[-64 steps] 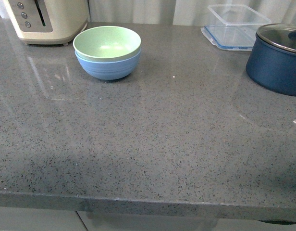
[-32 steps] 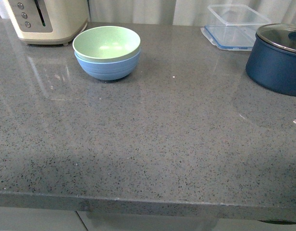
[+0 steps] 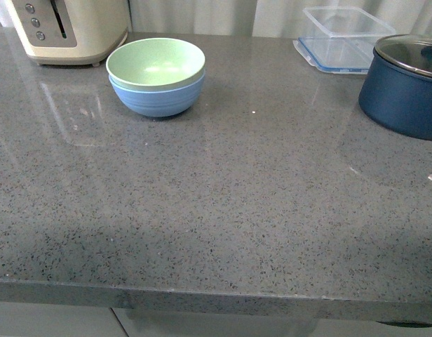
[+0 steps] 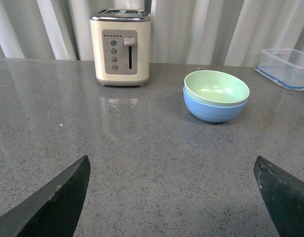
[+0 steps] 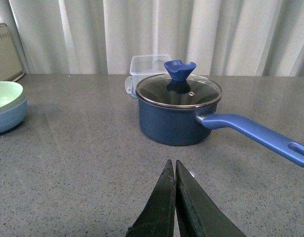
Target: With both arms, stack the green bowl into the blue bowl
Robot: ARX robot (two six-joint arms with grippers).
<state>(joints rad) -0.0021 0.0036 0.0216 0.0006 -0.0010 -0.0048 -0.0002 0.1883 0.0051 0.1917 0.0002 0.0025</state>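
The green bowl [image 3: 156, 63] already sits inside the blue bowl [image 3: 157, 97] beside the toaster [image 3: 70, 28] — job looks finished, left gripper [image 4: 171, 197] spread wide, right gripper [image 5: 175, 197] pinched on nothing — next they just rest.

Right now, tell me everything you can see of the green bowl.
The green bowl is a pale mint, round, matte bowl, upright and empty, with light glinting off its inside. It is nested in the blue bowl, so only its rim and upper wall show, its rim standing slightly above the blue one. The pair stands on the grey speckled counter beside the cream toaster. Neither end effector touches it.
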